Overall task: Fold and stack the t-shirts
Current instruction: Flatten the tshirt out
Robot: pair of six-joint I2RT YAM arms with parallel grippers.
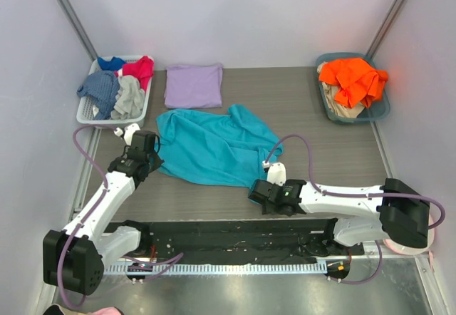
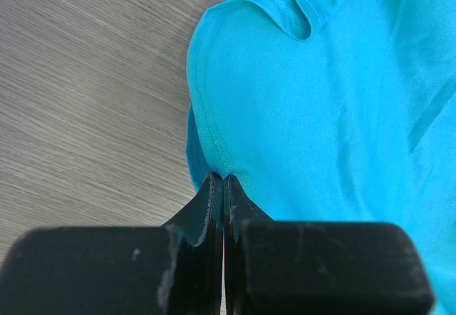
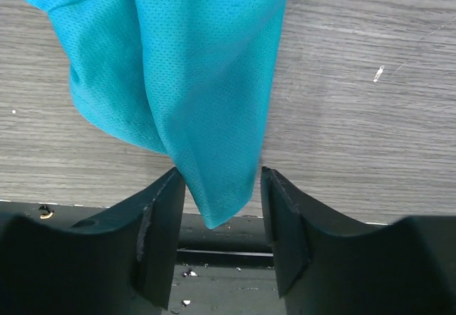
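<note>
1. Noting layout: the teal t-shirt lies crumpled and unfolded across the middle of the worktop, one corner reaching toward the near edge. The lavender t-shirt sits folded flat at the far edge, left of centre, just beside the white basket in the far-left corner.
2. Left pincer: clenched on the teal shirt's hemmed left edge. Cloth enters right at the tips, so the bite looks shallow.
3. Right pincer: released, jaws apart and straddling a hanging corner of the same shirt. Nothing is pinched there yet.
4. Judged step: securing two edges so the shirt can be spread flat before folding. The teal shirt is not yet folded or stacked.
5. Risk A: only the tapered tip of the corner sits between the right jaws. A close this low could catch a sliver that slips free under tension.
6. Risk B: the shallow left bite may let the hem pull out if the arms draw apart hard.
7. Risk C: bunched folds mid-shirt could drag along and leave a skewed spread.
</note>
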